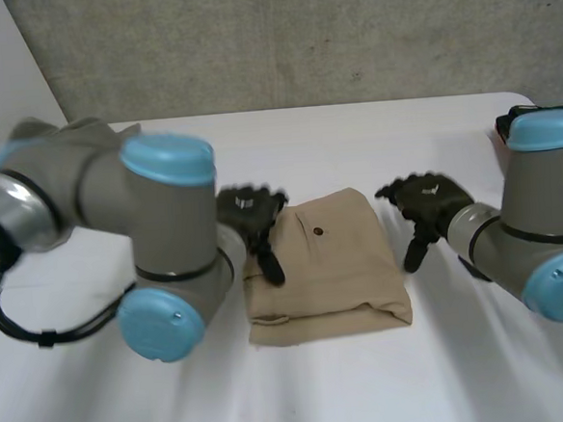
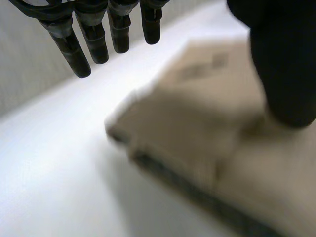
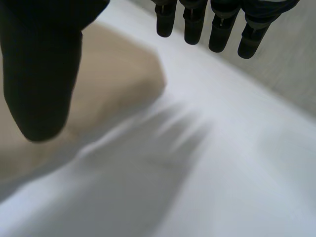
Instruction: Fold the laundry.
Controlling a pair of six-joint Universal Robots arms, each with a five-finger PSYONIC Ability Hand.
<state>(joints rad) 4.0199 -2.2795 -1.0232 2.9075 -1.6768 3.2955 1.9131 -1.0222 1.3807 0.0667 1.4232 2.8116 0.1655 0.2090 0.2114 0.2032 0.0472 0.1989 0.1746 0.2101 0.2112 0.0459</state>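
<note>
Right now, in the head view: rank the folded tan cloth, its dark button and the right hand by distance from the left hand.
1. folded tan cloth: its left edge lies at the thumb of the left hand.
2. dark button: on the cloth, toward its far end, just past that hand.
3. right hand: beyond the cloth's opposite, right edge.

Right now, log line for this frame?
tan cloth: folded, mid-table | left hand: open, at cloth's left edge | right hand: open, beside right edge
</note>
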